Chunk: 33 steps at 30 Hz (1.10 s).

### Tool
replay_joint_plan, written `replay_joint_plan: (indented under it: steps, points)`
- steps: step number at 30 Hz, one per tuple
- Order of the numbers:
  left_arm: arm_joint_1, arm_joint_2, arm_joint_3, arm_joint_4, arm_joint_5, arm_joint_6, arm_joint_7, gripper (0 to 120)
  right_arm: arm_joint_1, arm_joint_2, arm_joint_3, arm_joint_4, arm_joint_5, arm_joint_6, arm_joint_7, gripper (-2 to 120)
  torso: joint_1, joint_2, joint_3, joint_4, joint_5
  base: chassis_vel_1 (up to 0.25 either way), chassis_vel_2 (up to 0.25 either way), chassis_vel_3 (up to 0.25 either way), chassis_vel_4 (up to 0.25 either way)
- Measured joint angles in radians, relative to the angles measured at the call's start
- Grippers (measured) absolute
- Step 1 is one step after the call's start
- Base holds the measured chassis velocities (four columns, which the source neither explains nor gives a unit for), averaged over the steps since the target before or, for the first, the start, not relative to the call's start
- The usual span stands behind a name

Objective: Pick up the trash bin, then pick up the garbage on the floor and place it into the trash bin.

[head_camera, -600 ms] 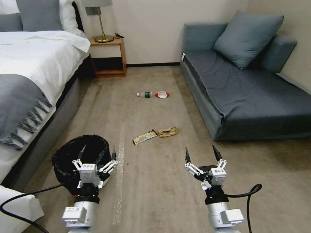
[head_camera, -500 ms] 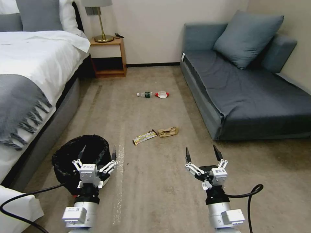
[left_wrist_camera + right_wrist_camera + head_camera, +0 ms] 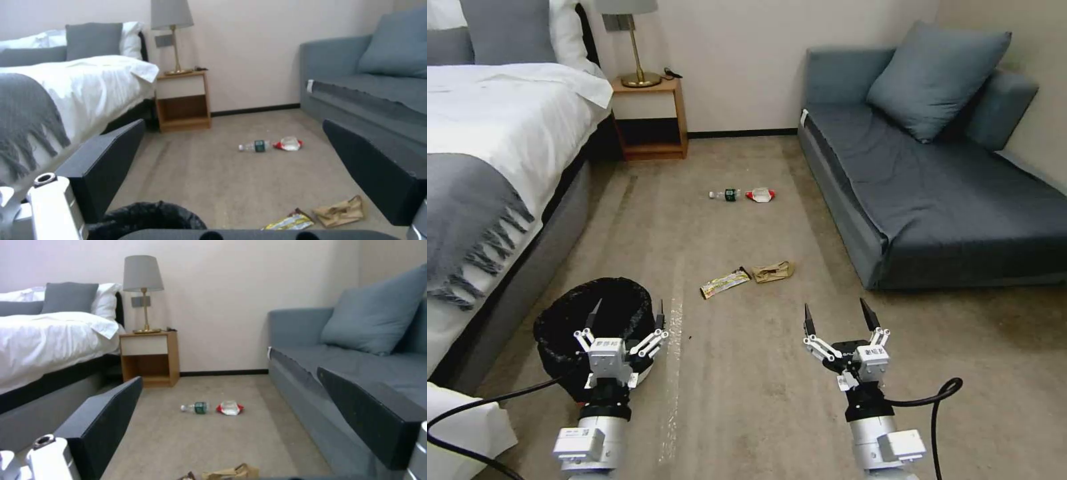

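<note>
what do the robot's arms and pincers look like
Both arms are silver-white cylinders with black collars and trailing black cables. The left pincer and right pincer each have a white labelled block, white linkage bars and pointed black fingers.

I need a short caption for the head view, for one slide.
Both open grippers, left over the trash bin, right above bare carpet; four litter pieces ahead.
</note>
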Motion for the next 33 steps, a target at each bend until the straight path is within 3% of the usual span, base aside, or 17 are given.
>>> replay_joint_plan:
  steps: [19, 24, 28, 33]
  points:
    - [-0.014, 0.014, 0.001, -0.008, -0.025, 0.023, 0.0, 99, -0.013, -0.008, 0.019, 0.007, 0.01, -0.008, 0.0, 100, 0.0, 0.0, 0.0, 0.0, 0.0, 0.0, 0.0, 0.0, 0.0]
    - [-0.034, 0.032, -0.016, -0.013, -0.096, 0.071, -0.003, 99, -0.008, -0.009, 0.022, 0.001, 0.016, -0.008, 0.001, 100, 0.0, 0.0, 0.0, 0.0, 0.0, 0.0, 0.0, 0.0, 0.0]
    - [-0.06, 0.073, -0.036, -0.017, -0.186, 0.133, -0.004, 99, -0.001, -0.013, 0.032, 0.0, 0.025, -0.011, 0.001, 100, 0.0, 0.0, 0.0, 0.0001, -0.0001, 0.0, 0.0, 0.0, 0.0]
    - [-0.081, 0.103, -0.053, -0.017, -0.241, 0.167, -0.003, 99, 0.004, -0.014, 0.038, -0.001, 0.031, -0.012, 0.001, 100, 0.0, 0.0, 0.0, 0.0, -0.0001, 0.0, 0.0, 0.0, 0.0]
